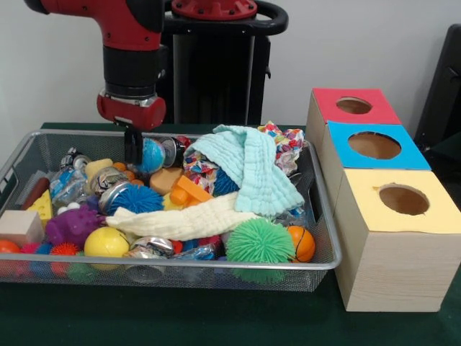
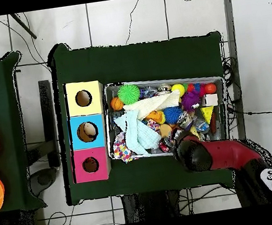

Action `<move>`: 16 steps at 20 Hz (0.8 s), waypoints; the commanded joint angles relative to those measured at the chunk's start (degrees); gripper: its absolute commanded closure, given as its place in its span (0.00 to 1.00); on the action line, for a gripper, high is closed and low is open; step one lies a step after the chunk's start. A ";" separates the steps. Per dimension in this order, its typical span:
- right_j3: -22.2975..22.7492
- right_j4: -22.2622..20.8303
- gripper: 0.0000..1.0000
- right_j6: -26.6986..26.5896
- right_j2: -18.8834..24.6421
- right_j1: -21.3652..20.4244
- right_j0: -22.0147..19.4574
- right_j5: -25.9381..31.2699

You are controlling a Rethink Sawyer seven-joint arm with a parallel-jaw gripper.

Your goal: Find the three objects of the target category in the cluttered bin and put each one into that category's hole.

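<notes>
At the bin's [image 1: 328, 265] far side the gripper [image 1: 133, 153] hangs low over the toys, a blue ball [image 1: 152, 156] touching its right side in the front view — whether the fingers grip it, I cannot tell. Beside the bin stand three boxes — red [image 1: 351, 105], blue [image 1: 374, 145], yellow [image 1: 403, 200] — one hole each. One green spiky ball [image 1: 259, 241] and one orange ball [image 1: 302, 244] lie at the near rim.

So there's three boxes with holes: one red [image 1: 353, 106], one blue [image 1: 374, 145], one yellow [image 1: 400, 200]. One wire bin [image 1: 216, 272], two cloths, two spiky balls, green [image 1: 260, 241] and blue [image 1: 137, 200].
</notes>
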 commanded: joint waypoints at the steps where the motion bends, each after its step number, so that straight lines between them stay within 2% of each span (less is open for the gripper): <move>1: -6.52 2.29 1.00 -12.93 11.44 -4.23 -1.85 15.15; 8: -7.96 0.77 1.00 -12.85 14.39 -5.19 -2.98 18.81; 16: -10.40 -0.41 1.00 -14.42 17.02 -4.01 -4.52 21.21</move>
